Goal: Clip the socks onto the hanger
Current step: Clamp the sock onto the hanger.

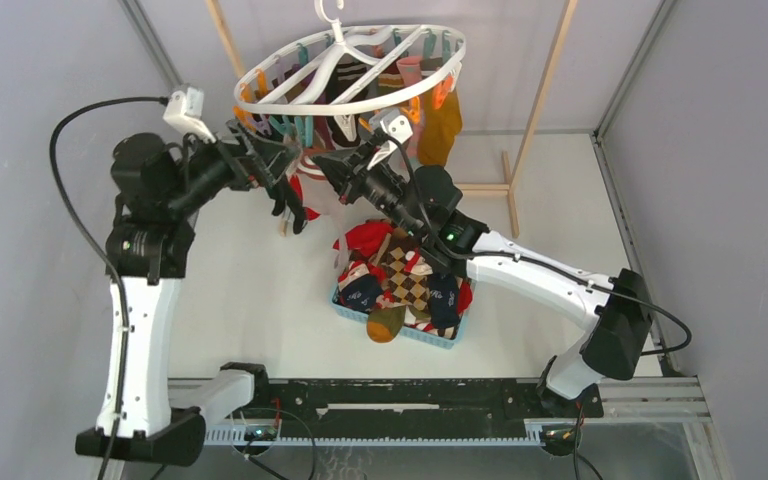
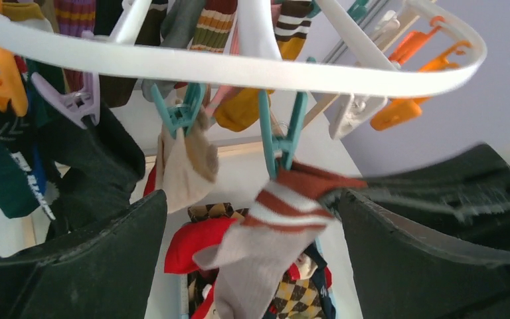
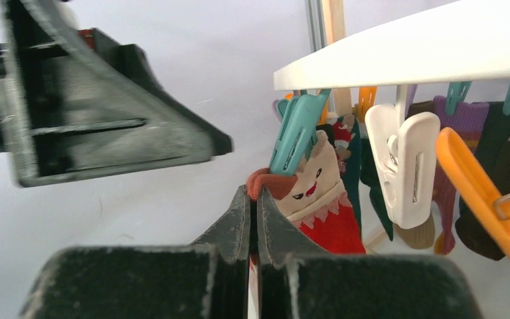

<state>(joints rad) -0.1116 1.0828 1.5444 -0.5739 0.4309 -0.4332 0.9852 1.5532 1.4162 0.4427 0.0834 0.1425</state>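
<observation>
At the left, the left claw (image 1: 285,185) (image 2: 252,199) is hanging raised under the near rim of the large oval white plastic drying hanger (image 1: 350,102) (image 2: 239,66). Its black fingers (image 2: 93,266) are standing wide apart, released and gripping nothing.

In the gap between those fingers in the left wrist view, a soft grey striped sock with rust-red bands (image 2: 265,239) is dangling from a teal plastic clip (image 2: 280,133) on the ring, which is biting its cuff. Just left of it, a beige sock (image 2: 182,166) is hanging from another teal clip (image 2: 179,113).

Moving right, the right claw (image 1: 318,165) (image 3: 252,196) is reaching up to the same spot. Its fingers are pressing tightly together, clenched on the rust-coloured cuff edge (image 3: 265,181) of the striped sock, just beside the clip.

More socks are hanging around the ring, with a mustard one (image 1: 442,125) at its right end.

Below, right of centre, a blue plastic basket (image 1: 430,339) is sitting on the white table (image 1: 250,290). It is holding a heap of assorted socks (image 1: 400,275), well apart from the hanger.
</observation>
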